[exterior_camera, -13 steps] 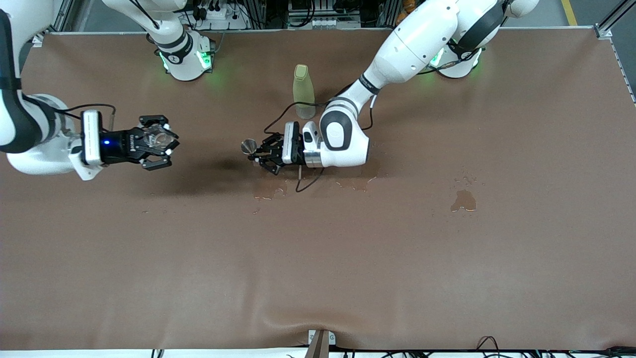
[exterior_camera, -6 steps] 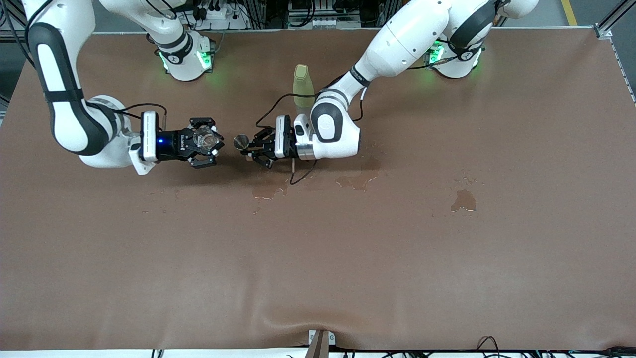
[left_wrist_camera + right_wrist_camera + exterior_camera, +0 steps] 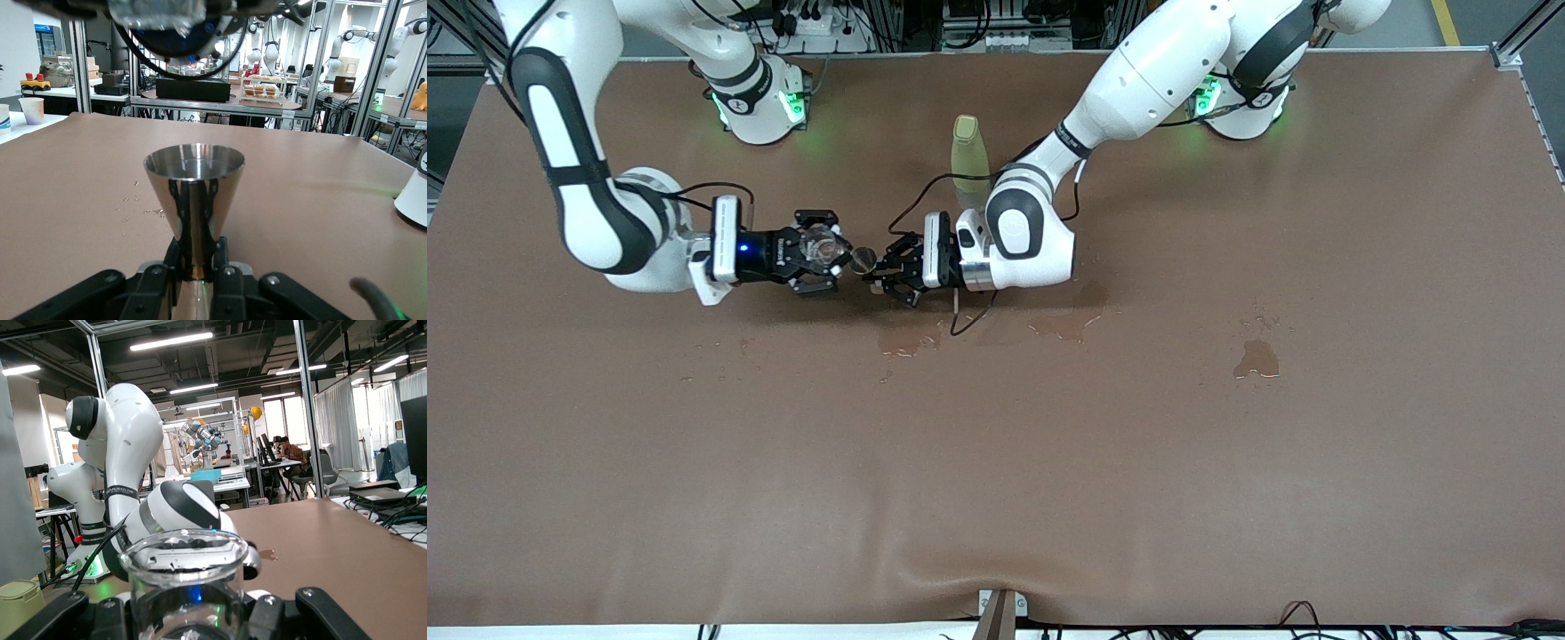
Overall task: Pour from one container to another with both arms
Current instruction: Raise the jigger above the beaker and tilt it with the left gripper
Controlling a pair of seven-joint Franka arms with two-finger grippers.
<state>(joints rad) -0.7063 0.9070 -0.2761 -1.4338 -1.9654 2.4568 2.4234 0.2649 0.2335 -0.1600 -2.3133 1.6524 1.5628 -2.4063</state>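
Brown table cover (image 3: 1227,462) with wet patches (image 3: 1256,358), lab benches around

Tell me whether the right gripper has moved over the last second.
Yes. The right gripper, holding a clear glass, travelled toward the yellow-green bottle and the left gripper.

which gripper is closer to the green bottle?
Left. The left gripper, holding a metal cup, is just beside the green bottle; the right gripper, holding a glass beaker, sits farther off.
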